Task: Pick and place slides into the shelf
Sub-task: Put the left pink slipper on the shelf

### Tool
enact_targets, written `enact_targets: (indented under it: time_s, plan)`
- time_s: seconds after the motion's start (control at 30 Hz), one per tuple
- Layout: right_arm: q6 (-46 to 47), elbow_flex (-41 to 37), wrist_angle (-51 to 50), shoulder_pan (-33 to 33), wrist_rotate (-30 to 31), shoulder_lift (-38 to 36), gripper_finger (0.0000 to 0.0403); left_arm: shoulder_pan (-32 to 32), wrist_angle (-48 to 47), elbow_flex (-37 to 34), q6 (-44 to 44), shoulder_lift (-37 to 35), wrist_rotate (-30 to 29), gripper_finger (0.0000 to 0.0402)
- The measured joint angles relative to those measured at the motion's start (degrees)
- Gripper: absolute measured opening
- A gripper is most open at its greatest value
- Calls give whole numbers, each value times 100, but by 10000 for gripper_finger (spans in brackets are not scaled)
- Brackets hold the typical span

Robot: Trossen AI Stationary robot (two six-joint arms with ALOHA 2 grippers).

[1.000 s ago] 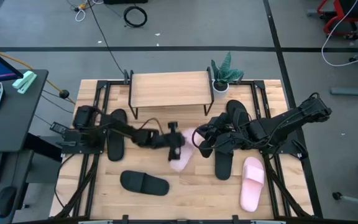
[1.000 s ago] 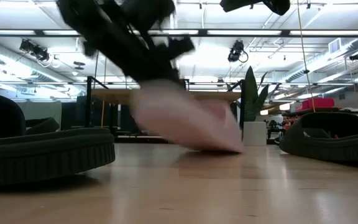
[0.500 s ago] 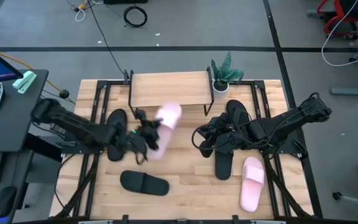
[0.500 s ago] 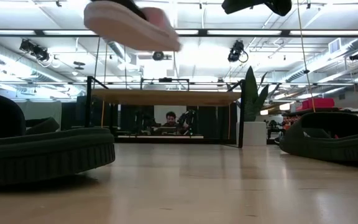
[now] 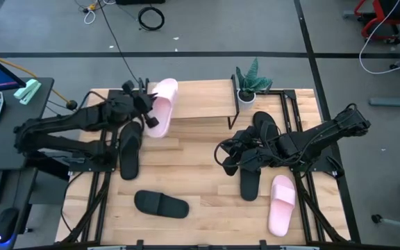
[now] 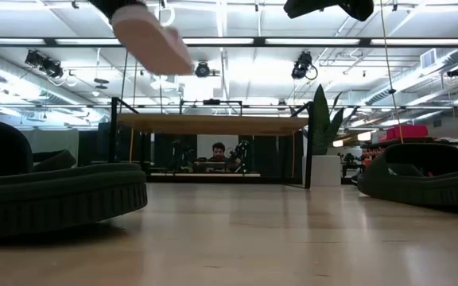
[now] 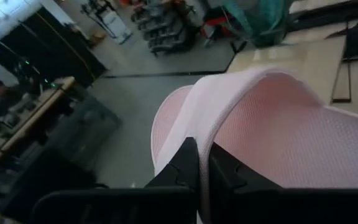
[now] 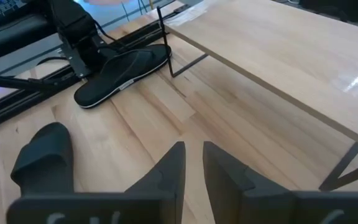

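**Pink slide aloft at shelf's left end**

Left pincer point(image 7: 199, 163) pressed together on the edge of a pale pink slide point(image 5: 160, 106); grip seen in high and left wrist views, fingers point(image 7: 179, 169) closed on the strap rim. High view places the slide over the left end of the shelf point(image 5: 200, 100), toe pointing away from the arm. Low view shows only its sole point(image 6: 149, 40), tilted, well above the shelf plank point(image 6: 213, 124); no contact visible.

Right pincer point(image 8: 194, 163) slightly spread, nothing between the fingers; hangs over bare tabletop point(image 5: 200, 180) right of centre, pointed toward the shelf.

Elsewhere on tabletop, high view: black flip-flop point(image 5: 129, 149) at left, black slide point(image 5: 160, 204) near front, second pink slide point(image 5: 281, 203) at right front, further black footwear under the right arm point(image 5: 250, 182). Potted plant point(image 5: 248, 82) beside shelf's right end. Low and left wrist views show a person point(image 6: 218, 151) seated beyond the shelf.
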Motion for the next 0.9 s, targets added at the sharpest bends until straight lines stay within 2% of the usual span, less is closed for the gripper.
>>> enact_targets:
  time_s: [0.13,0.27,0.43,0.53,0.77,0.9]
  plan:
    - [22,0,-4,0,-1,0,63,663,662,-644,222,147,-30,11]
    - [-4,0,2,0,0,0,63,1101,1974,-1392,596,184,8,11]
    - [-40,0,2,0,29,0,63,1503,3066,-1986,609,186,583,11]
    - [-167,0,1,0,37,0,63,1714,3152,-2016,610,207,653,11]
    - [-205,0,2,0,33,0,63,2176,2978,-2020,580,254,1238,12]
    - [-212,0,0,0,31,0,63,2353,2966,-2020,606,389,1330,11]
